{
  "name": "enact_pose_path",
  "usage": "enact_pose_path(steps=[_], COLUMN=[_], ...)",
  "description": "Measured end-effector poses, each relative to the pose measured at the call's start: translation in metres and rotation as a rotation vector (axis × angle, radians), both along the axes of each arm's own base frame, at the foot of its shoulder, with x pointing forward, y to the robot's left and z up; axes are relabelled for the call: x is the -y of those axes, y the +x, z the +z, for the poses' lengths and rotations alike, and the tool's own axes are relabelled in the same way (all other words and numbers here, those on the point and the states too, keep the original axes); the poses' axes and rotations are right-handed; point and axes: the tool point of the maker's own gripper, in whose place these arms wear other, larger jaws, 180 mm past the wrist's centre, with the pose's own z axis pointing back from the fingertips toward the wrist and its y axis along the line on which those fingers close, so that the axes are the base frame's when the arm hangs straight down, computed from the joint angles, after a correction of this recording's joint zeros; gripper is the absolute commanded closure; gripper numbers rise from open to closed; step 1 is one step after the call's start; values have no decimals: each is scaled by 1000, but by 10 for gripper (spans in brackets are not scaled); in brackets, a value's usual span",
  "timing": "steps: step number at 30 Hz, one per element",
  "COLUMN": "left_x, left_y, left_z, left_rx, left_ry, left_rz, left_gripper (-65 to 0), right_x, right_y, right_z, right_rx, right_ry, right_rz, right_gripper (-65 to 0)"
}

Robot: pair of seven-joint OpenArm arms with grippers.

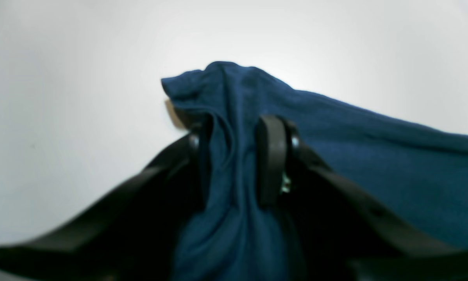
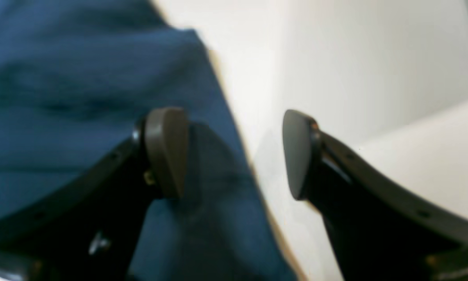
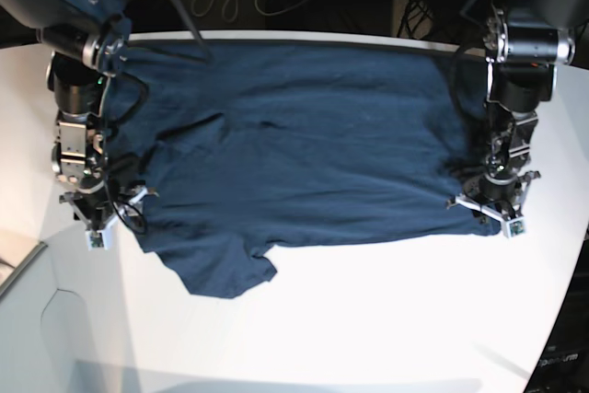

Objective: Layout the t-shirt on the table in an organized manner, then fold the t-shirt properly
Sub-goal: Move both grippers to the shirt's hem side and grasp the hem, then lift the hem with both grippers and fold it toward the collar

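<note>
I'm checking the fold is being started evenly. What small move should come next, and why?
Probably close the right gripper on the t-shirt edge. The left gripper already pinches a bunch of cloth, while the right one's jaws stand open astride the shirt's edge on the table, gripping nothing.

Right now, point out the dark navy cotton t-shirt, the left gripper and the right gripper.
dark navy cotton t-shirt (image 3: 313, 154): base view, middle of the spread body.
left gripper (image 1: 234, 156): left wrist view, between the fingertips, closed on a bunched fold.
right gripper (image 2: 234, 152): right wrist view, open gap over the shirt's edge.
</note>
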Motion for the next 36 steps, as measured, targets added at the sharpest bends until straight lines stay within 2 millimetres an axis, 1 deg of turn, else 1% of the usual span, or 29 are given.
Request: enact_pose_path(steps=[3,8,10,12,16,18,19,22,24,30,32,33,34,36], left_x=[0,0,0,-3,-8,-9,-8,-9,-11,-17,-18,-18,-18,-18], left_y=[0,0,-1,-1,-3,-3,-2,-4,-5,-6,-7,-7,-7,-7], left_z=[0,-1,-1,0,0,2,3,5,6,6,6,7,7,6], left_rx=[-2,-3,-3,-5,-7,-5,-4,0,0,-10,-12,-12,-12,-12], left_ry=[0,0,1,7,16,17,17,22,25,34,36,36,36,35], left_rz=[0,0,2,8,20,22,20,11,4,-2,-1,-1,-1,-6], left_gripper=[-182,-185,-225,-289,-395,-430,-435,-436,-436,-434,-430,-411,-370,-264], right_x=[5,4,3,2,1,0,0,0,0,0,0,0,0,0], right_y=[-2,-2,-3,-4,-4,-3,-2,-2,-2,-3,-3,-3,-3,-3], right_z=[-2,-3,-5,-8,-12,-11,-10,-11,-11,-11,-11,-11,-11,-11], right_rx=[-2,2,3,8,3,6,7,7,6,5,5,4,4,4], right_ry=[-11,-7,0,19,42,43,43,44,43,43,43,43,43,43], right_rz=[1,-3,-3,-10,-16,-14,-15,-14,-14,-13,-13,-13,-12,-12], right_gripper=[-381,-379,-377,-371,-320,-300,-294,-261,-219,-53,-9,0,0,0])
